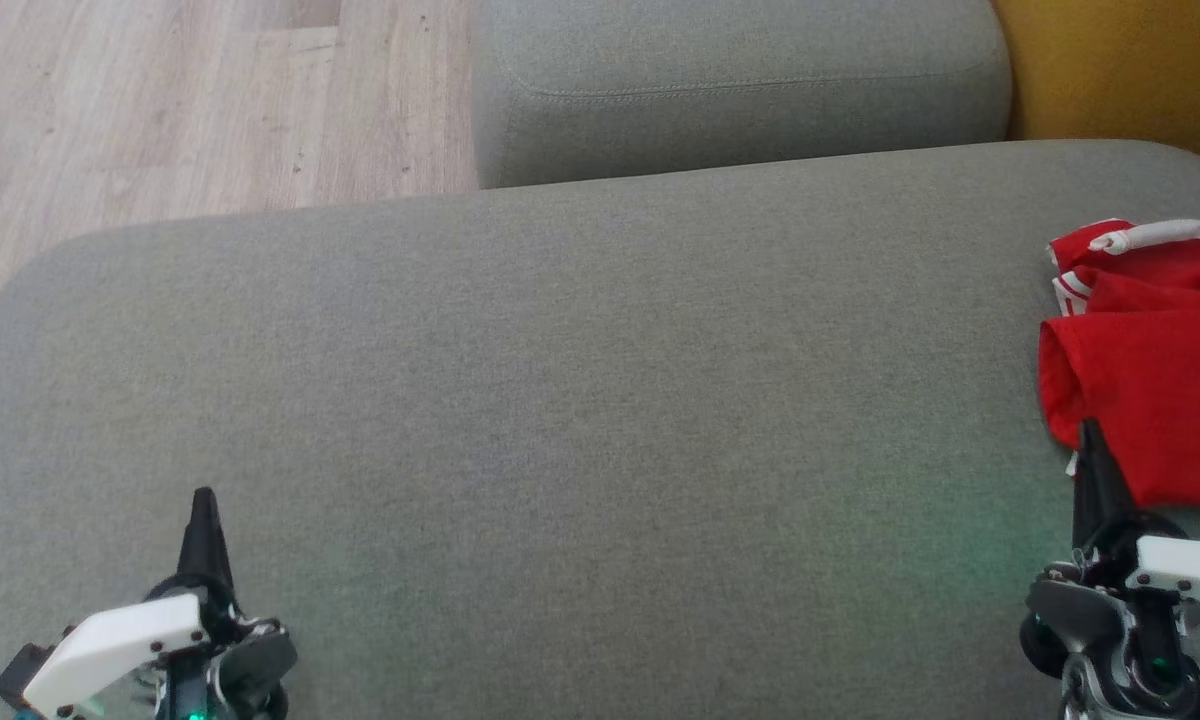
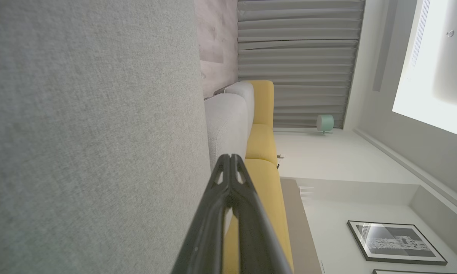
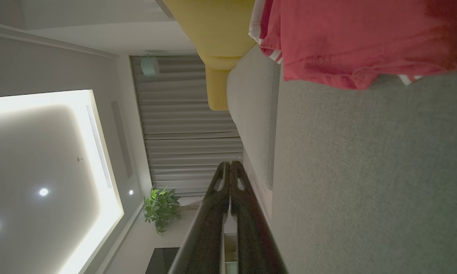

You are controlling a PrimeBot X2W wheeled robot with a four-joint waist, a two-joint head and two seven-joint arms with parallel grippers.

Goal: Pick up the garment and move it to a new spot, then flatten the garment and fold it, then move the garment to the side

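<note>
In the head view a wide grey sofa cushion (image 1: pixel 560 420) takes up most of the frame; the red garment (image 1: pixel 1150 390) lies folded on it at the right edge, mid-height, with white stripes showing along its upper folds and part of it cut off by the frame; a second grey cushion (image 1: pixel 740 90) sits at the top centre, pale wooden floor (image 1: pixel 160 110) shows at the upper left, and a yellow sofa section (image 1: pixel 1130 70) fills the upper right corner.

The left gripper (image 1: pixel 203 512) stands at the lower left over bare cushion, well apart from the garment; its two dark fingers are pressed together into a single point with nothing between them, and the left wrist view shows the same, the tips meeting.

The right gripper (image 1: pixel 1091 440) rises at the lower right; its fingers are likewise pressed together and pinch nothing; in the head view their tip overlaps the garment's lower left edge, while in the right wrist view the garment hangs in the upper right of the frame, with grey fabric between it and the fingertips.

The left wrist view also takes in grey curtains (image 2: pixel 297 57) at the top centre, a mint-green lamp (image 2: pixel 325 122) just below them, and a framed picture (image 2: pixel 396 241) at the lower right; the right wrist view shows a potted plant (image 3: pixel 160 207) at the lower left of centre.
</note>
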